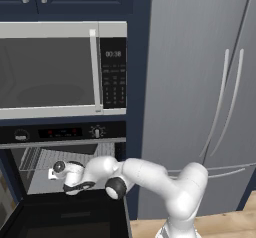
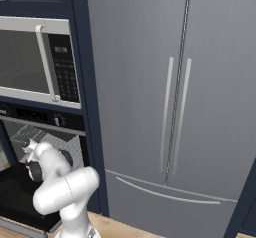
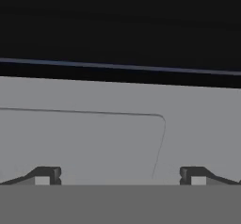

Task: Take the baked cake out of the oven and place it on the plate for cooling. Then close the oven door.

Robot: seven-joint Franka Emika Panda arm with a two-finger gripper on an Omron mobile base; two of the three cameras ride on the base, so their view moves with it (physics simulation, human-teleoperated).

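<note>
Oven door (image 1: 65, 217): we see it dropped flat, its dark panel under the arm.
Oven (image 1: 60, 154): cavity open below the microwave (image 1: 50, 72), wire rack (image 1: 65, 157) exposed.
End effector (image 3: 120, 176): fingers spread wide, gripping nothing, over a pale grey surface.
Refrigerator (image 1: 200, 82): at right, doors shut.

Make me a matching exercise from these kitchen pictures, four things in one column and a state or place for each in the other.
Things:
1. oven door
2. microwave
3. fridge
4. end effector

States or places:
A. shut, right above the oven
B. open, holding nothing
C. folded down open
D. shut, right of the oven, two long handles

Pairs: 1-C, 2-A, 3-D, 4-B
</note>
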